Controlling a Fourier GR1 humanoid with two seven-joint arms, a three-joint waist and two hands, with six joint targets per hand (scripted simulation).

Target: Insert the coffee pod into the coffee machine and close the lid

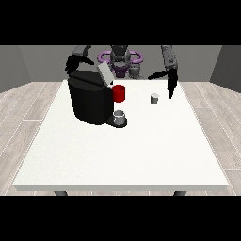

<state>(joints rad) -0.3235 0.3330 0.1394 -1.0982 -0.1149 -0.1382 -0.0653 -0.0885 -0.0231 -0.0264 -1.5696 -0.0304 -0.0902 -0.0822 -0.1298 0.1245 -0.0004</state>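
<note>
Table: the large white table [117, 155] has a matt, faintly speckled top, smooth like laminate.
Machine: the black boxy coffee machine [89, 101] looks like matt plastic with a soft sheen along its upper edge.
Lid: the raised grey flat lid [105, 73] appears to be brushed metal or pale plastic; the view is too small to tell which.
Cup: the small grey cup [120, 117] looks dull metallic.
Pod: the small white coffee pod [154, 98] is smooth and matt.
Red part: the red cylinder [119, 93] is glossy plastic.
Floor: the pale plank floor [28, 108] shows wood grain.
</note>
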